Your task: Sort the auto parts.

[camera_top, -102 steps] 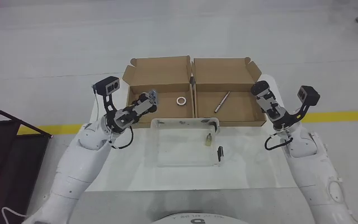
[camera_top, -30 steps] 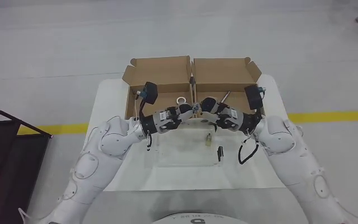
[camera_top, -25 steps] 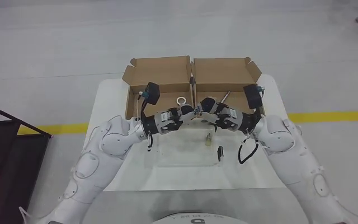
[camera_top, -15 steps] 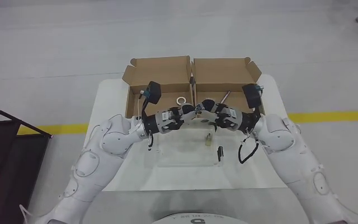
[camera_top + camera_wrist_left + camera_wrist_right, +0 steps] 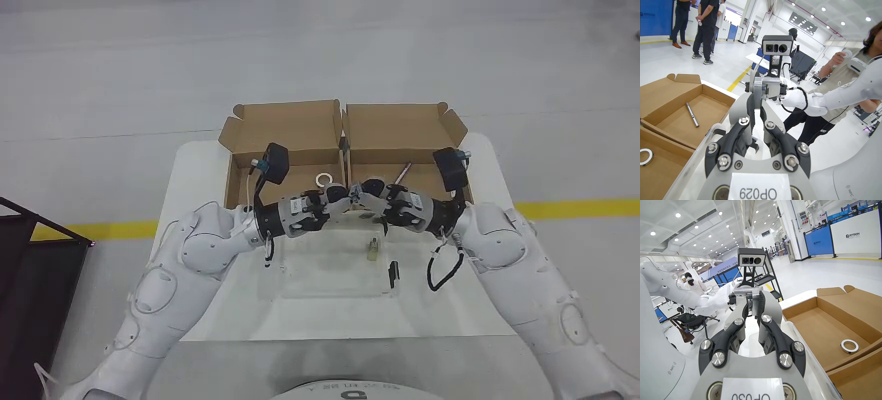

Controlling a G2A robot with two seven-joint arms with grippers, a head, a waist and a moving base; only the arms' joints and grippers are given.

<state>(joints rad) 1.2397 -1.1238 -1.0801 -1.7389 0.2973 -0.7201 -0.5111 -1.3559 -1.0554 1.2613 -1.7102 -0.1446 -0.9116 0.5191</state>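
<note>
My left gripper (image 5: 347, 196) and right gripper (image 5: 366, 194) meet tip to tip over the far rim of the clear tray (image 5: 320, 268). In the left wrist view the left gripper (image 5: 757, 100) has its black pads drawn close, and a silver metal part shows between them. The right gripper (image 5: 753, 303) looks shut too. A silver ring (image 5: 325, 181) (image 5: 645, 156) (image 5: 849, 346) lies in the left cardboard box (image 5: 285, 130). A metal rod (image 5: 402, 176) (image 5: 692, 117) lies in the right box (image 5: 400, 125). In the tray lie a small yellowish part (image 5: 372, 250) and a black part (image 5: 393, 272).
Both boxes stand open side by side at the table's far edge, flaps raised. The white table (image 5: 200, 300) has bare room on either side of the tray and in front of it. A person stands beside the table behind the right arm.
Since 3.4 s ago both arms swung in from beside the boxes to the middle. Over the last second the two grippers crept slightly closer together.
</note>
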